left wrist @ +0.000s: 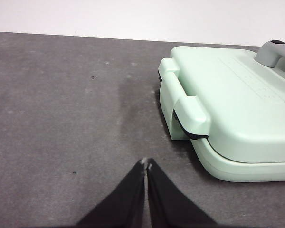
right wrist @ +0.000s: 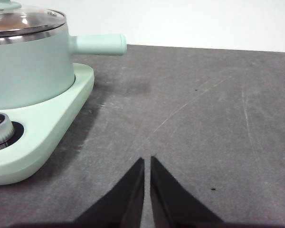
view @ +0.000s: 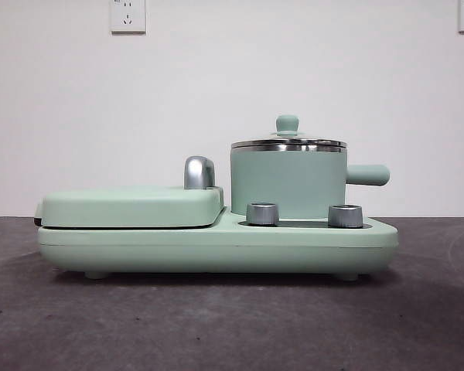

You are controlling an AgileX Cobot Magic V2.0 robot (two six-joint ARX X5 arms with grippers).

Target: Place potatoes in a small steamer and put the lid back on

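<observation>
Steel-rimmed round lid sits on mint green cylindrical pot, frame centre-right. My left gripper and right gripper idle, jaws together. I'd open right jaws, pinch knob squarely, lift straight. No potato seen.

small steamer cut off at frame edge beside right tool, inside hidden by lid. Griddle cover clipped near left tool. Both tool bases cropped.
</observation>
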